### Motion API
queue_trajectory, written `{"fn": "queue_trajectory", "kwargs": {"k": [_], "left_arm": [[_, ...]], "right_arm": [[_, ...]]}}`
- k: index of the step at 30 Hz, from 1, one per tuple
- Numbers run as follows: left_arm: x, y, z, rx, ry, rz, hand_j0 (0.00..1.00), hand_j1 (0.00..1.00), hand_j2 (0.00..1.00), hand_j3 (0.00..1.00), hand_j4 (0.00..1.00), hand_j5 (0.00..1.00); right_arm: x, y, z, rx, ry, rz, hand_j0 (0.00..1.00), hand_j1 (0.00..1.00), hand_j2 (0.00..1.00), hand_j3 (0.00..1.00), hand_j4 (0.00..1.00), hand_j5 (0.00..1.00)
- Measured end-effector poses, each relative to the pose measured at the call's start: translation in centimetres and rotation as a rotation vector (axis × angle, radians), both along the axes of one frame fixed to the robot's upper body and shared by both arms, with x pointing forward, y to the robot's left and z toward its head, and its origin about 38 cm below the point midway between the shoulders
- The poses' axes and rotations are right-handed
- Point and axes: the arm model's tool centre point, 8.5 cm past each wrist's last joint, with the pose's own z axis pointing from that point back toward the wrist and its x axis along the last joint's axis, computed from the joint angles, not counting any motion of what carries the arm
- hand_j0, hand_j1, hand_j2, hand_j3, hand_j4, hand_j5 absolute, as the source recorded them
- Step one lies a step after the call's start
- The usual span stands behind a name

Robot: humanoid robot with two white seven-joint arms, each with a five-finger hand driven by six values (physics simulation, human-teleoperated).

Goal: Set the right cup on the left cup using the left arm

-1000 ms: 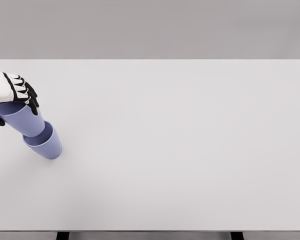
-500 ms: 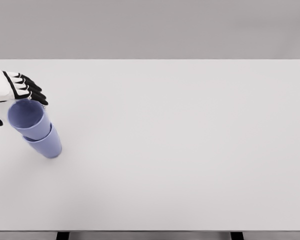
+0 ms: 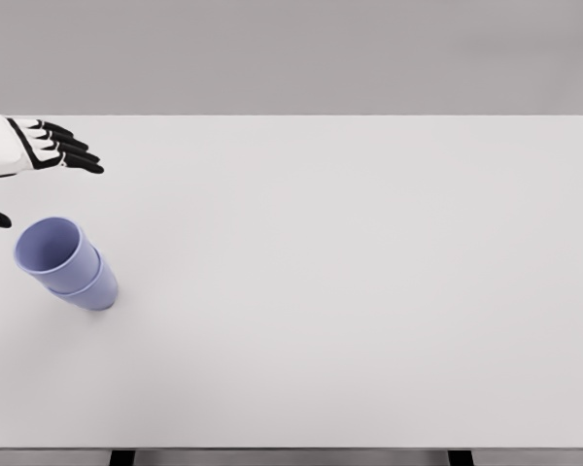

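Head view: at the left of the frame, the upper cup (image 3: 51, 250) sits nested inside the lower cup (image 3: 97, 288). Both are lavender, and the stack stands on the white table (image 3: 350, 282). At the upper left, the left hand (image 3: 24, 153) hovers above the stack, clear of it. Its black-tipped fingers (image 3: 73, 155) are released, stretched straight and holding nothing.

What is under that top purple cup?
The top cup sits nested in a second purple cup on the white table. Only the lower cup's outer wall shows; its inside is covered. The left hand is open above them.
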Motion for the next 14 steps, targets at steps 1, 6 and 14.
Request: {"fn": "queue_trajectory", "kwargs": {"k": [1,6,14], "left_arm": [[0.1,-0.3,0.0,-0.008,-0.003,-0.007,1.0,1.0,1.0,1.0,1.0,1.0],[0.7,-0.8,1.8,-0.035,-0.07,-0.017,1.0,1.0,1.0,1.0,1.0,1.0],[1.2,-2.2,2.0,-0.084,-0.094,-0.051,1.0,1.0,1.0,1.0,1.0,1.0]], "right_arm": [[0.0,0.0,0.0,0.0,0.0,0.0,1.0,1.0,1.0,1.0,1.0,1.0],[0.0,0.0,0.0,0.0,0.0,0.0,1.0,1.0,1.0,1.0,1.0,1.0],[0.0,0.0,0.0,0.0,0.0,0.0,1.0,1.0,1.0,1.0,1.0,1.0]]}}
